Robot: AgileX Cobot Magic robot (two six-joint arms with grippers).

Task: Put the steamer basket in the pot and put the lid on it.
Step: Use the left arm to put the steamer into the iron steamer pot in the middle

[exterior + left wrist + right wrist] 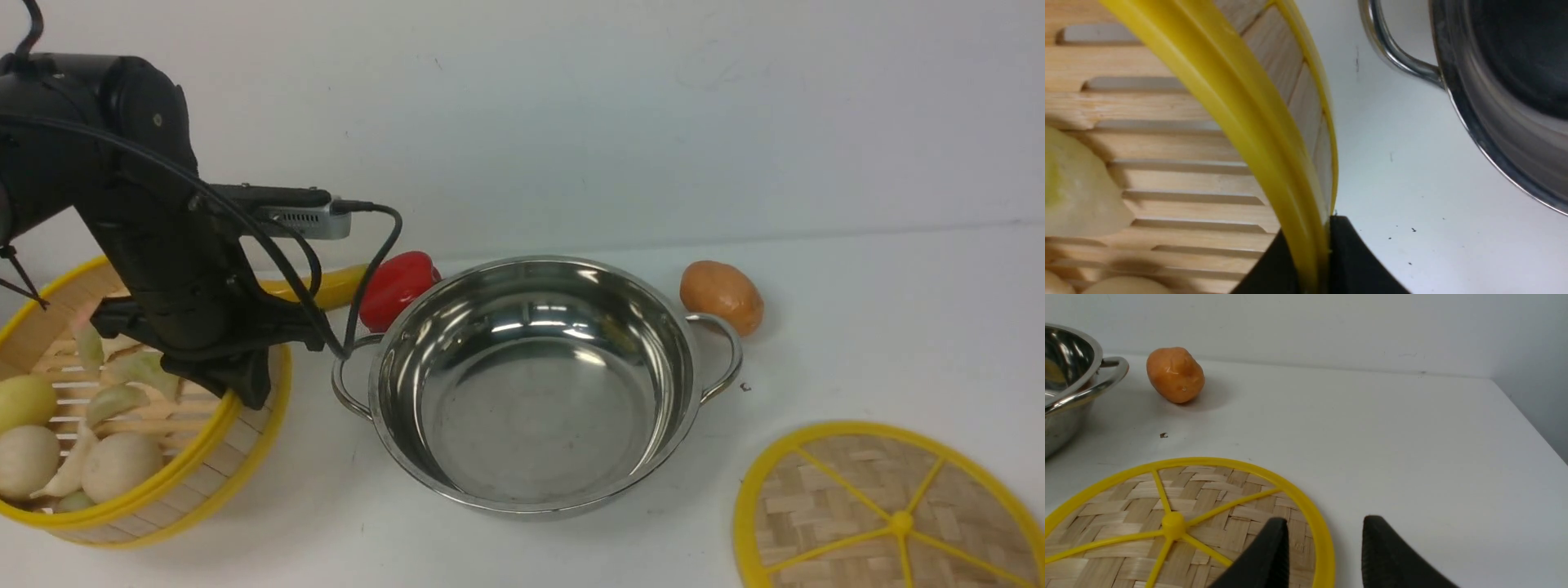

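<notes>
The left gripper [235, 382] is clamping the right-hand rim of the steamer basket [208, 478], with one jaw inside the wall and one outside. The basket is sitting at the left of the table [857, 327]; whether its base is clear of the surface cannot be told. The pot [531, 408] is standing empty at centre, directly to the right of the gripped rim. Its left loop handle [347, 384] is pointing toward the gripper, just beside the basket wall. The pot's handle axis is running left to right, along the likely line of travel. The coming move is therefore judged to be a lift and a rightward carry, high enough to clear that handle and the pot rim. The right gripper [1326, 522] is hovering at the rim of the lid [890, 514], jaws part open and holding nothing. The lid is lying flat at the near right.
</notes>
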